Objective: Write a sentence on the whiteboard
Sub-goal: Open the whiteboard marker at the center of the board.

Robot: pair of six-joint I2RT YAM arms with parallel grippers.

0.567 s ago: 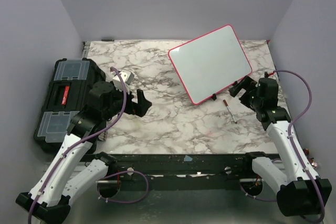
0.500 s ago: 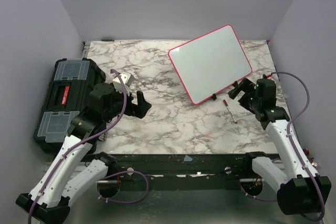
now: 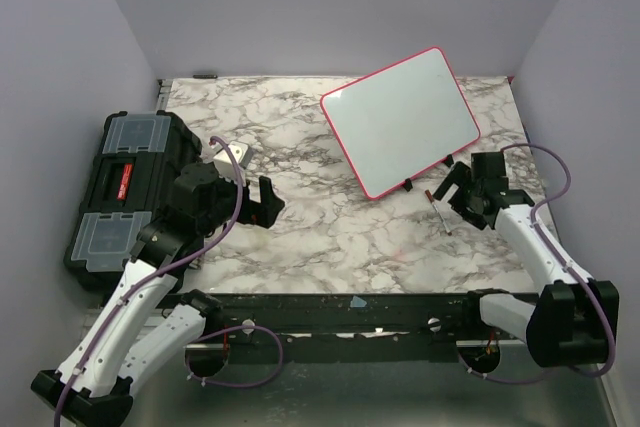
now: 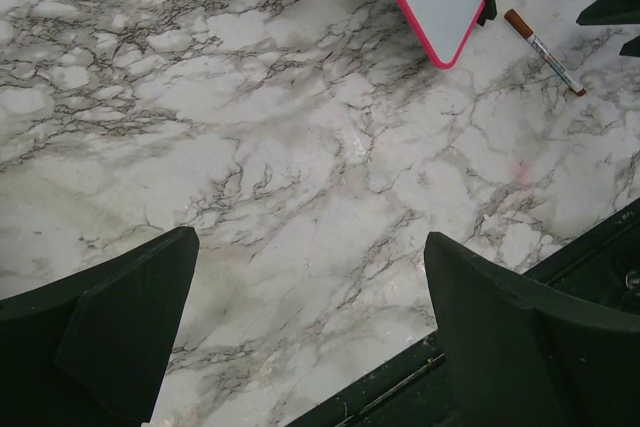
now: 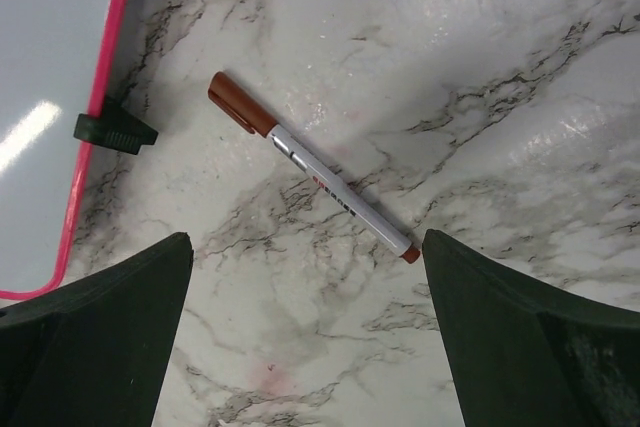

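Toolbox (image 3: 125, 187) shut at left edge of marble tabletop (image 3: 300, 237). Whiteboard (image 3: 400, 122) sits far right. My right tool (image 5: 306, 237) spread wide over marker (image 5: 310, 179); my left tool (image 4: 310, 237) wide too. Lavender walls (image 3: 300, 7).

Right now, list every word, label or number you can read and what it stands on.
None is legible.
Glossy white whiteboard with pink-red rim: blank, no writing.
White-barrelled marker with brown cap: dark print along the barrel, too blurred to read.
Black plastic toolbox: red label with white marks, too small to read.
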